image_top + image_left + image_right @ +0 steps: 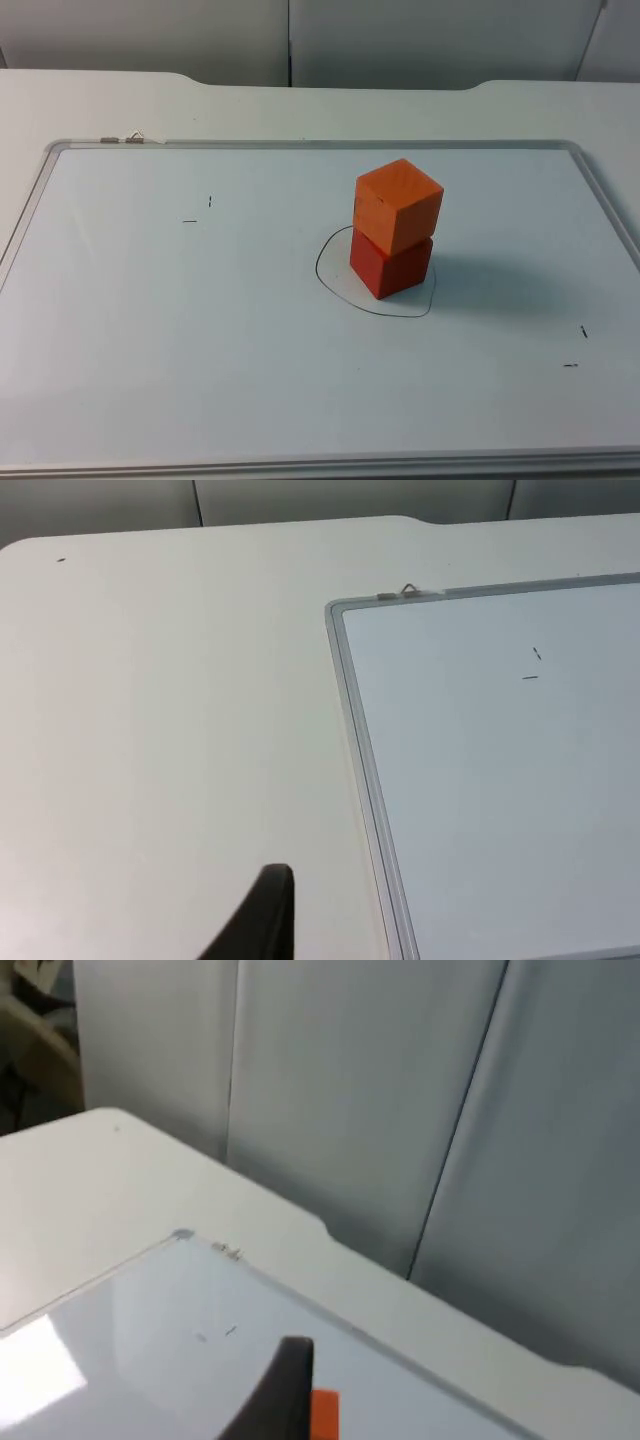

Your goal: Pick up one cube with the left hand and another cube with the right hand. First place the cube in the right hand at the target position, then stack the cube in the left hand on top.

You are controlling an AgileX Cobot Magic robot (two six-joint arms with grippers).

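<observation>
A: Where are the cubes found?
B: The orange cube [398, 203] is seated, slightly turned, on the red cube [391, 266] inside the drawn outline [330, 280] on the whiteboard [150, 330].
A: And the grippers?
B: Left gripper [262, 920] is held over bare table beside the board; right gripper [285, 1390] is raised near the stack. Finger state cannot be told for either

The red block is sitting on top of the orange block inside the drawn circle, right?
Not quite. It is the other way round: the orange cube sits on top of the red cube, as the top view shows. The stack does stand inside the drawn circle on the whiteboard.
</observation>
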